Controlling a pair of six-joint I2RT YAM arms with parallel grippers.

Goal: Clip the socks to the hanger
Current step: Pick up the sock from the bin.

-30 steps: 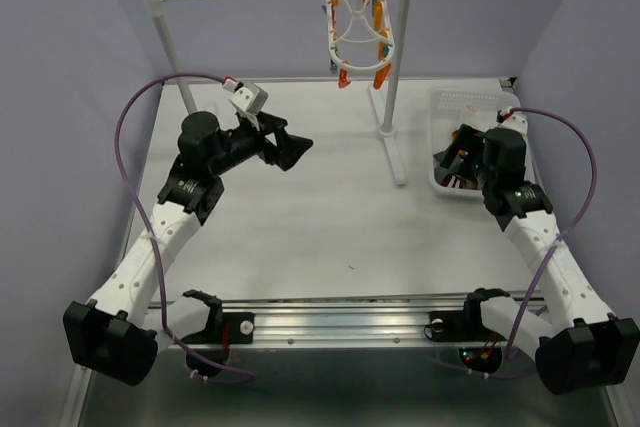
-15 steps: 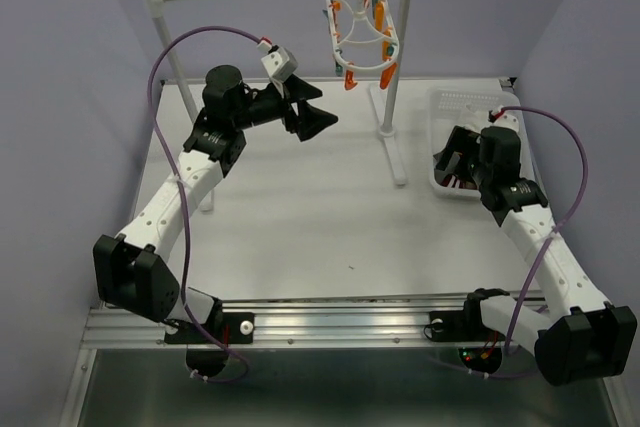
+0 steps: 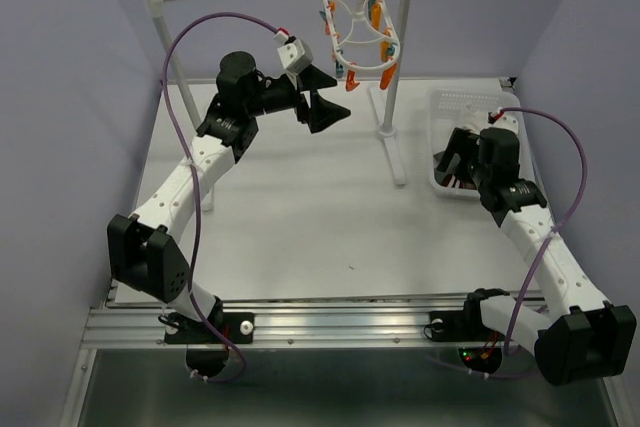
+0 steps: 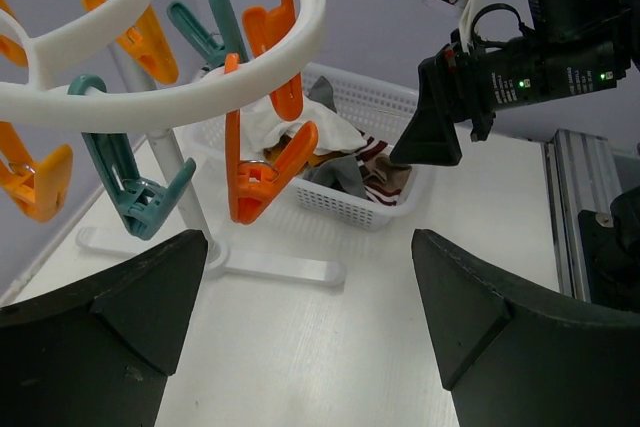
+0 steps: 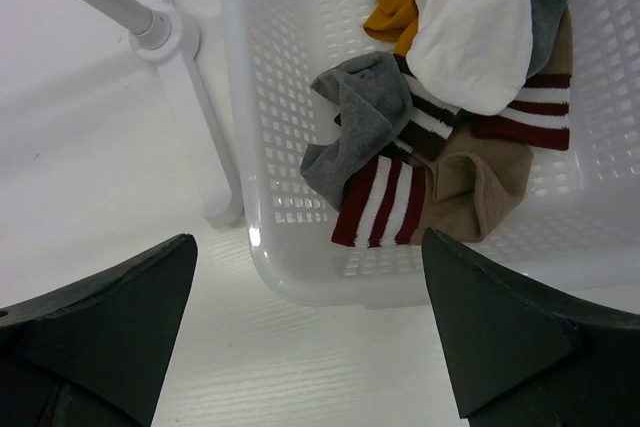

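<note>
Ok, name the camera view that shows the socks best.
The right wrist view: it looks straight down into the basket, so the white, grey, mustard, tan and striped socks all show. The left wrist view shows them from the side, partly behind an orange clip. In the top view the right arm covers nearly all of them.

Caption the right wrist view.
Open right gripper above the basket of mixed socks, none picked up yet.

White table [image 3: 300,207] with a metal rail stand [image 3: 389,97] at the back and a perforated basket [image 3: 462,98] far right.
</note>
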